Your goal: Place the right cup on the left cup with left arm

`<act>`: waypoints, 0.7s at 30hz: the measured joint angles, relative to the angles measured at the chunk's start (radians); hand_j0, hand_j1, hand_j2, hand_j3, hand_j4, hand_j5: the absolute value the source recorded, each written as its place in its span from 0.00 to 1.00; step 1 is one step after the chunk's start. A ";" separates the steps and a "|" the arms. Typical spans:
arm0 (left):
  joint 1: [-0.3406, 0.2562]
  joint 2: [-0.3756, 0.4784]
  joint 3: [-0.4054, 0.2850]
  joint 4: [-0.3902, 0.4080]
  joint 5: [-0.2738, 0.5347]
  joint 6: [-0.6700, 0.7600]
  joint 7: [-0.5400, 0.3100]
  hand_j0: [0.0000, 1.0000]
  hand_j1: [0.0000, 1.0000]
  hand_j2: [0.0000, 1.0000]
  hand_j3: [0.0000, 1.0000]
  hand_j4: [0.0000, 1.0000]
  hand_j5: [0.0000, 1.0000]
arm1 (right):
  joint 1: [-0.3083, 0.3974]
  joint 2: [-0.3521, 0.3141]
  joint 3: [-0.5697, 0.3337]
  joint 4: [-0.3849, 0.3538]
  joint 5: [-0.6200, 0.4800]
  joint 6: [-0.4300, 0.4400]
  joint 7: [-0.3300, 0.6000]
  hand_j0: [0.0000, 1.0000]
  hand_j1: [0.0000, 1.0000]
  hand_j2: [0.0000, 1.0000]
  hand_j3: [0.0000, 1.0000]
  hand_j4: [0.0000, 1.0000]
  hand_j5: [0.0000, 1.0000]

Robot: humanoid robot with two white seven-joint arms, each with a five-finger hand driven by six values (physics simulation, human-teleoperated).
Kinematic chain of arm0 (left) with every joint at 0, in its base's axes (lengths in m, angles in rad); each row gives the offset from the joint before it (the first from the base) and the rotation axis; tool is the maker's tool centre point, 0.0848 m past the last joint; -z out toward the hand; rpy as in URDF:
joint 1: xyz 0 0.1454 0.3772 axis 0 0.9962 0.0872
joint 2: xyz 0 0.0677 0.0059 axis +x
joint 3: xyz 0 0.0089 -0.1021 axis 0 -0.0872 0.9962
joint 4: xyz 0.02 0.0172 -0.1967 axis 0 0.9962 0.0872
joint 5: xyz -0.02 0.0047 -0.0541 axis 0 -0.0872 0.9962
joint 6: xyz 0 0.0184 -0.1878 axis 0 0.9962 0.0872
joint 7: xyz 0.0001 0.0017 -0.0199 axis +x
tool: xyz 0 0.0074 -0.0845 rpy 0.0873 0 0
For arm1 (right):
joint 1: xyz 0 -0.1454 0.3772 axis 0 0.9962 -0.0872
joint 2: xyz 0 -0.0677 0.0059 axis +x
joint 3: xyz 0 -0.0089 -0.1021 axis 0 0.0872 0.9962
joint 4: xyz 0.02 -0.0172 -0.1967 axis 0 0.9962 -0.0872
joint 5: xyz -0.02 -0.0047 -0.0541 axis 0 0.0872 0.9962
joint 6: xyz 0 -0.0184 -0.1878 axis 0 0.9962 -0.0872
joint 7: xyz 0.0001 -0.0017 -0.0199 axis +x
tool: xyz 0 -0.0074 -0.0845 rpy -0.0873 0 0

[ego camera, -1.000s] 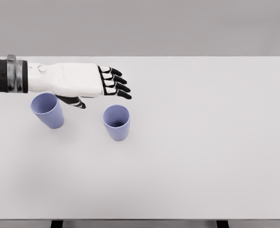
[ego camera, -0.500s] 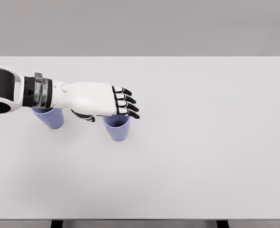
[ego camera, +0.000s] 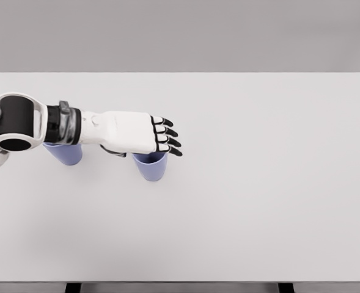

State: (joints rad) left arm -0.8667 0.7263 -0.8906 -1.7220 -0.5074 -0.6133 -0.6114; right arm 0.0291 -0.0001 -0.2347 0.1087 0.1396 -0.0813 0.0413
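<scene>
Broad white table (ego camera: 259, 201) filling most of the head view, grey wall behind; white left arm (ego camera: 57, 125) reaching in from the left edge, black elbow joint and dark wrist band showing, forearm level above the tabletop; left hand (ego camera: 137, 133) palm down, black-tipped fingers (ego camera: 169, 141) stretched forward and slightly apart, thumb tucked beneath the palm, clamped on nothing; hovering right over the rim of the right cup (ego camera: 150, 166), covering its mouth, contact between palm and rim impossible to tell from this angle; right cup pale lilac, upright on the table, only its lower body visible below the hand; left cup (ego camera: 64, 153) same lilac colour, standing well apart to the left, mostly hidden under the forearm near the wrist band, just its lower part peeking out; both cups on the left half of the table, near its middle depth.
</scene>
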 measured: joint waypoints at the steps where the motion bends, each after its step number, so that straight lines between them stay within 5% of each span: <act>1: 0.000 -0.003 0.000 0.003 -0.006 0.000 0.000 1.00 1.00 1.00 1.00 1.00 1.00 | 0.000 0.000 0.000 0.000 0.000 0.000 0.000 1.00 1.00 1.00 1.00 1.00 1.00; 21: 0.029 -0.038 -0.003 0.026 -0.092 0.000 0.000 1.00 1.00 1.00 1.00 1.00 1.00 | 0.000 0.000 0.000 0.000 0.000 0.000 0.000 1.00 1.00 1.00 1.00 1.00 1.00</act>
State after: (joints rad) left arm -0.8376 0.6885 -0.8932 -1.6959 -0.5990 -0.6133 -0.6114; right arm 0.0291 -0.0001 -0.2346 0.1087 0.1396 -0.0813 0.0413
